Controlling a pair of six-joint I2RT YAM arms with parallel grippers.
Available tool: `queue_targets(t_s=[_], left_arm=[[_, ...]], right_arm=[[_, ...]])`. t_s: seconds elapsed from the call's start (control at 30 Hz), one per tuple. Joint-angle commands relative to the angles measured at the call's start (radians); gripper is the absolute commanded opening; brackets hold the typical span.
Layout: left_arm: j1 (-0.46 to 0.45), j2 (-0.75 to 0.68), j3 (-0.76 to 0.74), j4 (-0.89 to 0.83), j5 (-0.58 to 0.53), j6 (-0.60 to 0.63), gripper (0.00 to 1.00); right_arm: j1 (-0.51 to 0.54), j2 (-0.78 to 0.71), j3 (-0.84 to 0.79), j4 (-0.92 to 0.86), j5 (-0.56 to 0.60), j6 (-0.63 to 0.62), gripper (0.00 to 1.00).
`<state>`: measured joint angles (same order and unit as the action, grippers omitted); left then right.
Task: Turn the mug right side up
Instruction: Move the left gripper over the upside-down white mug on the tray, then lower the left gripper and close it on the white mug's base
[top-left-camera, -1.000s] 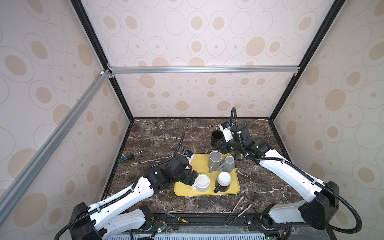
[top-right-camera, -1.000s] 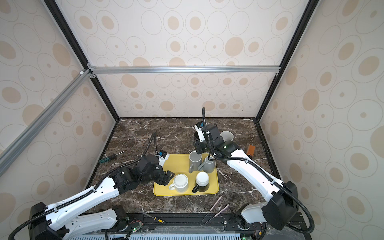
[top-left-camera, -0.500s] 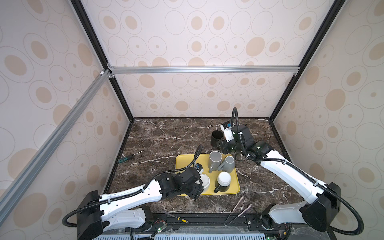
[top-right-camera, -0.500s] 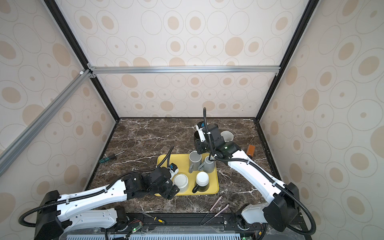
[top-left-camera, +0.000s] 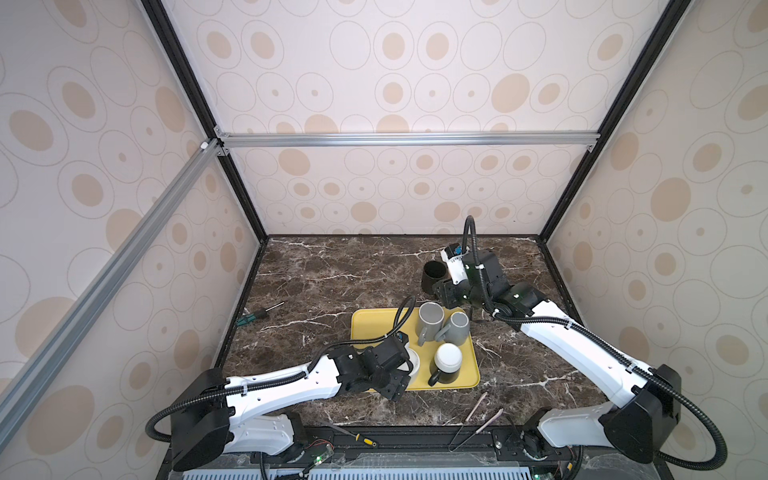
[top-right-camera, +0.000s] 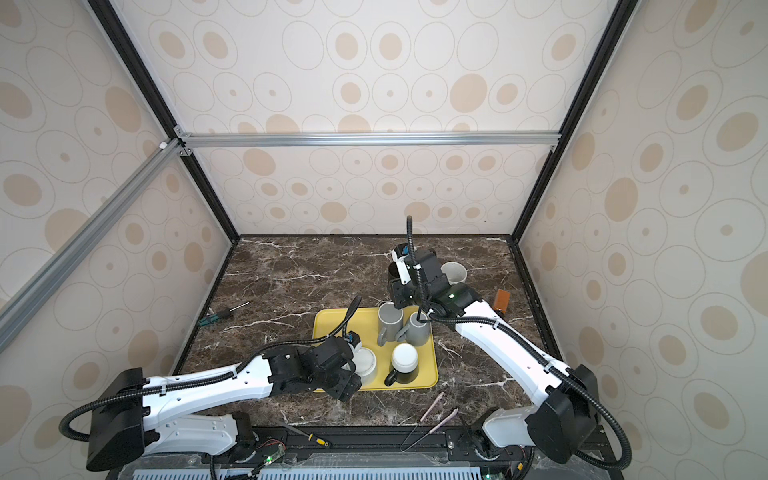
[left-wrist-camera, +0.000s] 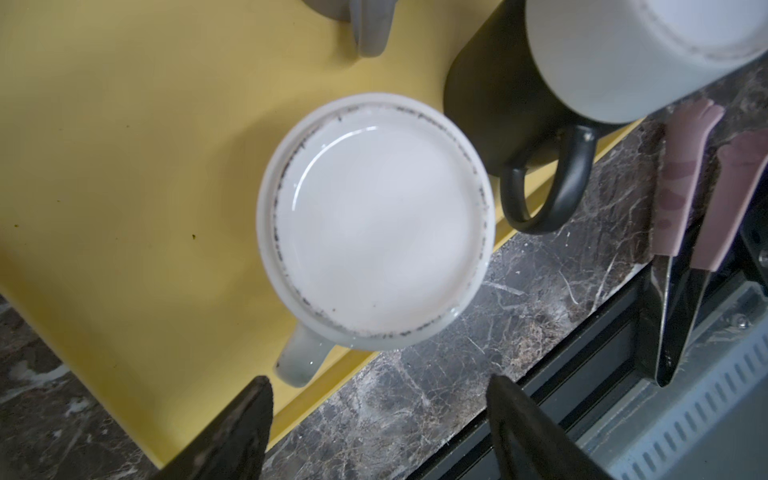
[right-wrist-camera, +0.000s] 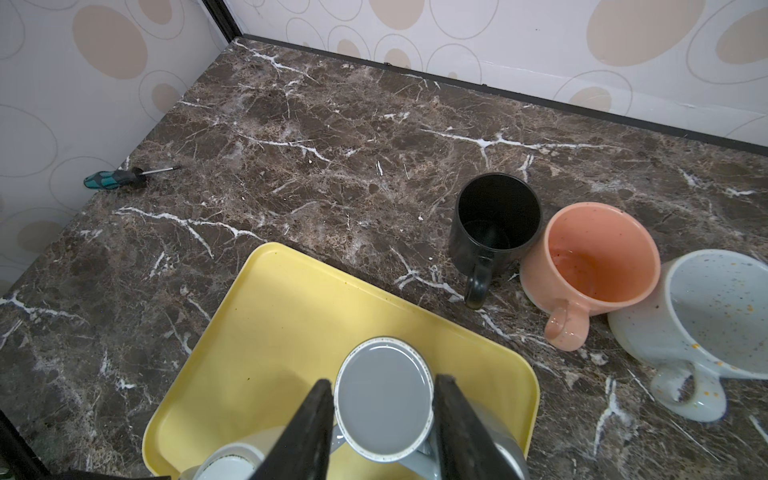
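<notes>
Several mugs stand upside down on the yellow tray (top-left-camera: 374, 328): two grey ones (top-left-camera: 430, 322) (top-left-camera: 457, 330), a white one (top-left-camera: 412, 365) and a black one with a white base (top-left-camera: 446, 363). My left gripper (top-left-camera: 401, 380) (left-wrist-camera: 378, 386) is open at the tray's front left corner. The white mug (left-wrist-camera: 376, 220) lies just beyond its fingertips, with its handle (left-wrist-camera: 301, 359) near one finger. My right gripper (top-left-camera: 442, 293) (right-wrist-camera: 382, 380) hangs over the tray's back edge, jaws apart. A grey mug's base (right-wrist-camera: 382, 399) shows in the gap below them, and I cannot see them touching it.
Upright black (right-wrist-camera: 496, 220), pink (right-wrist-camera: 594, 257) and speckled white (right-wrist-camera: 723, 307) mugs stand behind the tray. A screwdriver (top-left-camera: 262, 311) lies by the left wall, an orange block (top-right-camera: 501, 300) at the right. Tongs (top-left-camera: 478, 419) lie at the front edge.
My left arm has swung from the tray's left side round to its front left corner, beside the white mug. The right arm has not moved.
</notes>
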<state>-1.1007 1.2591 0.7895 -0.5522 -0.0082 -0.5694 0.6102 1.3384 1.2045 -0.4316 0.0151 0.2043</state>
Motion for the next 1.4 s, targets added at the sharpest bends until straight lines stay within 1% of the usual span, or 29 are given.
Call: queue_targets(t_s=[0.0,0.23,0.37,0.47,0.53,0.8,1.1,1.37], left_arm=[[-0.007,0.015,0.003,0.018,-0.011,-0.009,0.83],[0.001,0.028,-0.006,0.059,-0.004,-0.003,0.82],[0.004,0.031,-0.006,0.059,0.01,-0.003,0.76],[0.004,0.033,-0.013,0.055,0.017,-0.002,0.7],[0.005,0.032,-0.019,0.055,0.014,-0.004,0.68],[0.007,0.07,-0.022,0.075,-0.029,0.008,0.66],[0.034,0.11,-0.004,0.082,-0.036,0.042,0.55],[0.047,0.116,0.011,0.077,-0.077,0.064,0.48]], right_arm=[[0.001,-0.028,-0.026,0.013,-0.015,0.021,0.42],[0.002,-0.033,-0.032,0.007,-0.011,0.022,0.42],[0.001,-0.043,-0.037,0.01,0.006,0.022,0.42],[0.001,-0.044,-0.037,0.007,0.015,0.018,0.42],[0.002,-0.042,-0.037,0.005,0.017,0.017,0.42],[0.001,-0.038,-0.051,0.011,0.012,0.023,0.42],[0.001,-0.042,-0.061,0.021,0.014,0.024,0.41],[0.0,-0.044,-0.057,0.025,0.031,0.007,0.4]])
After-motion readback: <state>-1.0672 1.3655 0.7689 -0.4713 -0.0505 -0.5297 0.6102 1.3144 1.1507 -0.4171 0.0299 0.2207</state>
